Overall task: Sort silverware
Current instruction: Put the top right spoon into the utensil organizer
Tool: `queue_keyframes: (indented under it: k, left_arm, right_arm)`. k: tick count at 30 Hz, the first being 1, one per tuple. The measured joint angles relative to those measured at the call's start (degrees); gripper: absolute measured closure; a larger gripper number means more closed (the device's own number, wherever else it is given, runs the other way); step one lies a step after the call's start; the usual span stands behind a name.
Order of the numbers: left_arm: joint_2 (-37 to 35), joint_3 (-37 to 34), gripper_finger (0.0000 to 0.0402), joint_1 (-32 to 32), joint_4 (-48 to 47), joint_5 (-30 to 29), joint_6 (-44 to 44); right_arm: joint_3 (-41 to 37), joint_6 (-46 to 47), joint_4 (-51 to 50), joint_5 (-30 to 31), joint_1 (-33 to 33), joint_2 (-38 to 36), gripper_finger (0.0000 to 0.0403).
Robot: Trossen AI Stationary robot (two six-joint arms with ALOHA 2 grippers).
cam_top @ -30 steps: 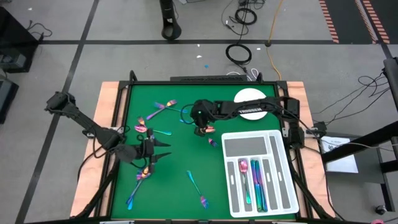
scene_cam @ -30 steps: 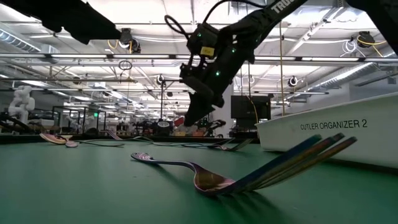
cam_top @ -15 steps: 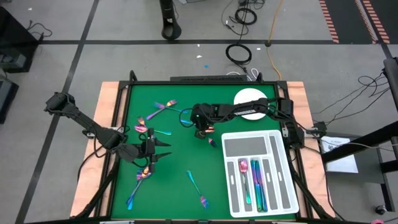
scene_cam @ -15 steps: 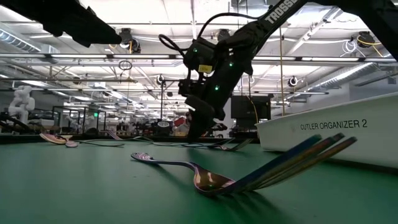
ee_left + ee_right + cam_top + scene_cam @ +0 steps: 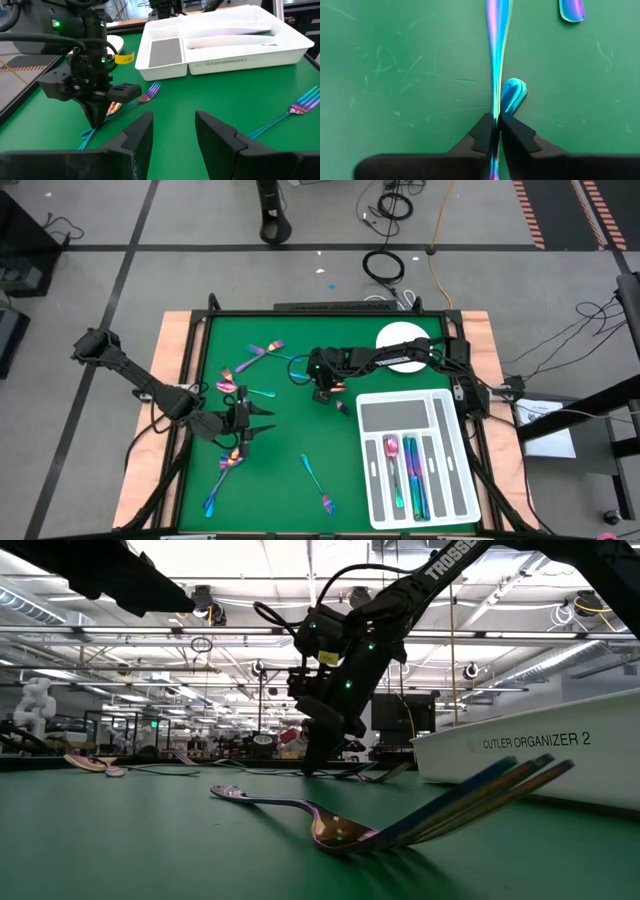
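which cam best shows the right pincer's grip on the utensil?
Right wrist view: the right pincer is shut on a slim iridescent utensil handle, with the contact visible. The left wrist view shows that pincer from the side, tips at the mat. The low view shows it far off; the high view only shows its position.

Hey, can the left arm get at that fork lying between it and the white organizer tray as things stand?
Probably yes. The left gripper hangs open over bare green mat, and the fork lies flat with nothing between them. The right gripper is busy farther off, closed on another utensil.
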Motion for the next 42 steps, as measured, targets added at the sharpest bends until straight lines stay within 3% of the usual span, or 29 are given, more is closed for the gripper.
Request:
queue_keyframes:
  k: [8,27,42]
  left_arm:
    - [0.0,0.0,0.0253,0.0,-0.01,0.0,0.0]
    - [0.0,0.0,0.0253,0.0,-0.01,-0.02,0.0]
    - [0.0,0.0,0.0253,0.0,0.0,-0.02,0.0]
  right_arm:
    - [-0.03,5.17,0.14,0.07,0.09,-0.34,0.0398]
    - [0.42,3.79,0.46,3.56,1.93,-8.41,0.0402]
    - [0.5,-2.56,-22.0,4.7,8.27,-27.38,0.0403]
